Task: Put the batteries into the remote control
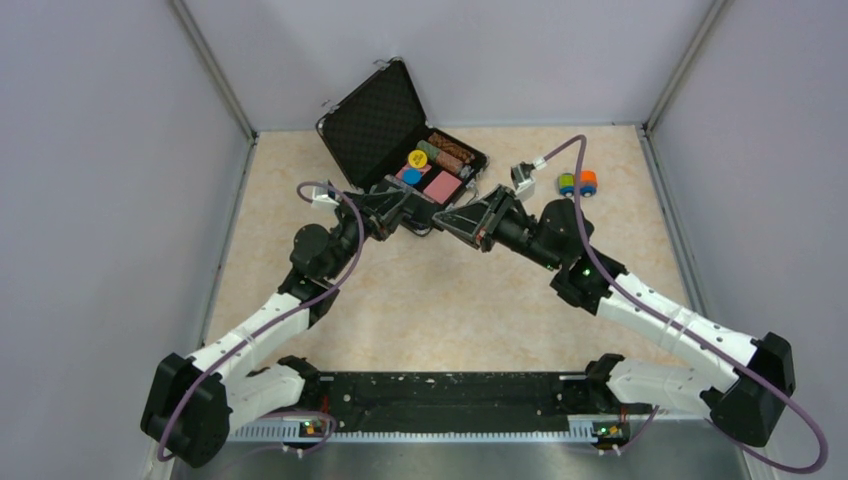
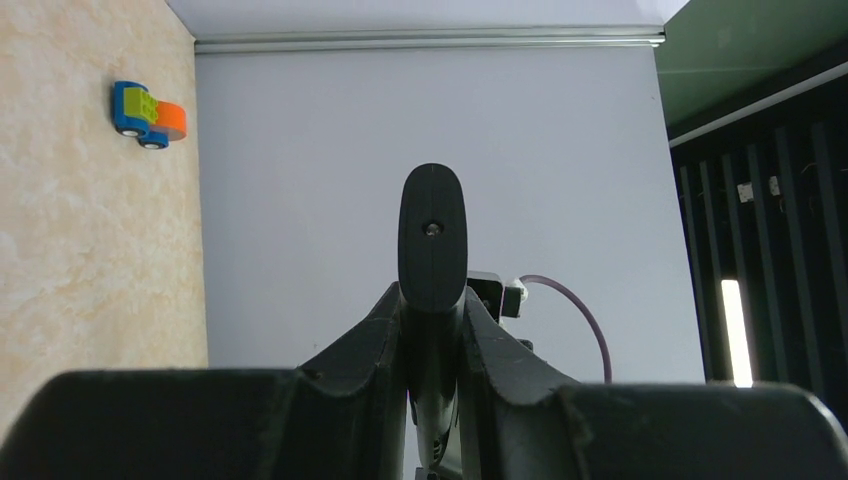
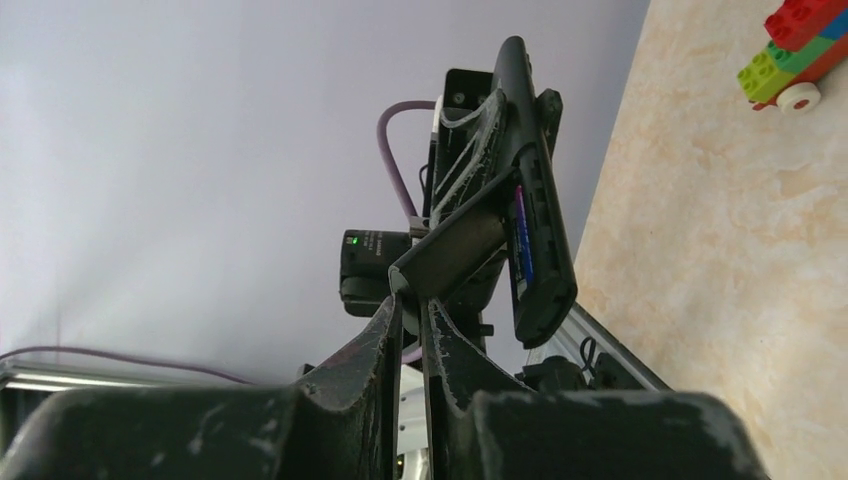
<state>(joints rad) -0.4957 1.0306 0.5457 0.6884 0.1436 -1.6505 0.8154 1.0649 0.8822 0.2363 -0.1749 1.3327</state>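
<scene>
- Remote control (image 2: 432, 235), just in front of the case (image 1: 375, 125), stands clamped in the closed jaws of the left gripper (image 2: 432, 310).
- Purple battery (image 3: 521, 235) lies in its open back.
- Jaws of the right gripper (image 3: 408, 300) pinch the flat cover (image 3: 450, 250) beside it.

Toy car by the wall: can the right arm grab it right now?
Probably not yet. Nothing I can see blocks the way to the toy car, but the right gripper seems to be busy pinching the cover next to the remote. It would need to let go first.

White-and-black arms (image 1: 255, 325), purple cables (image 1: 582, 190)
</scene>
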